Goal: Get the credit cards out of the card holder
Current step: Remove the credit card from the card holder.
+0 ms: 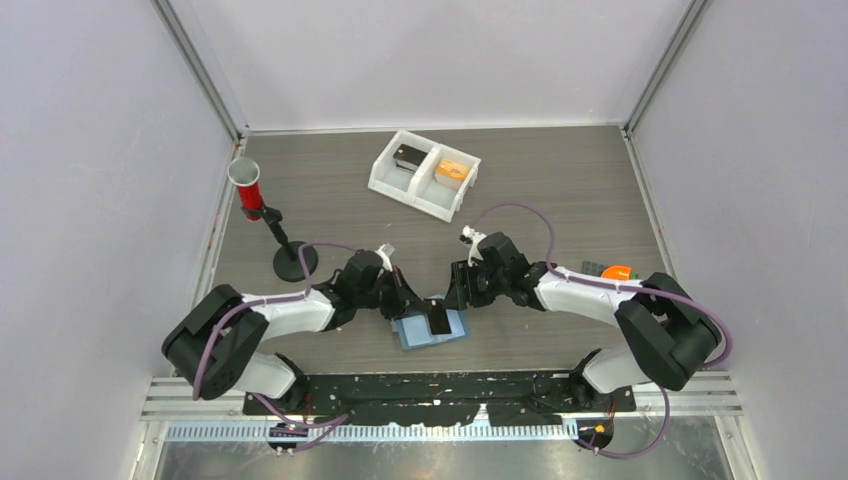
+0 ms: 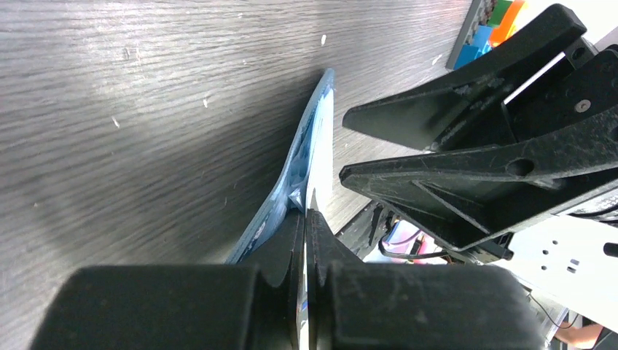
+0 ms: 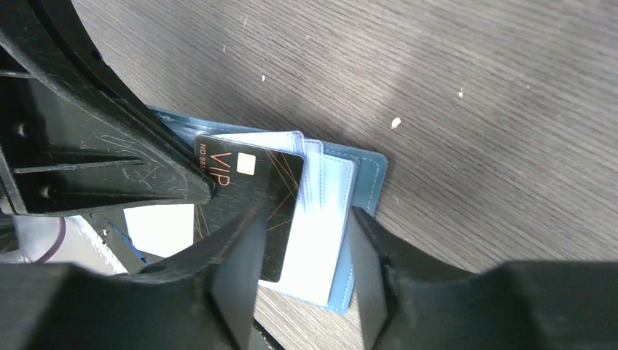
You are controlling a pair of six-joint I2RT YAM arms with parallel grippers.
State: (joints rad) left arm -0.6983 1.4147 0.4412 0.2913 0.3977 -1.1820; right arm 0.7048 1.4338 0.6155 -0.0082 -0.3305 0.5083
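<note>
the card holder (image 1: 412, 334) lies open on the bench (image 1: 560, 190) between the two sets of jaws, close to the bench's near edge. beyond the jaws the wood is bare up to a white tray (image 1: 404, 190). a red cup on a black stand (image 1: 246, 186) is off past the left jaws, and some coloured blocks (image 1: 610, 270) are behind the right jaws.

the left jaws are pressed together on the thin edge of the card holder (image 2: 310, 146), which the left wrist view shows edge-on. the right jaws stand apart above the holder's pale sleeves (image 3: 321, 219), clamping nothing.

a black credit card (image 3: 251, 189) lies slanted on the sleeves, under the right jaws, with one corner at the tip of the left jaws. it reads "VIP" in orange beside a gold chip. the small print next to that cannot be read.
</note>
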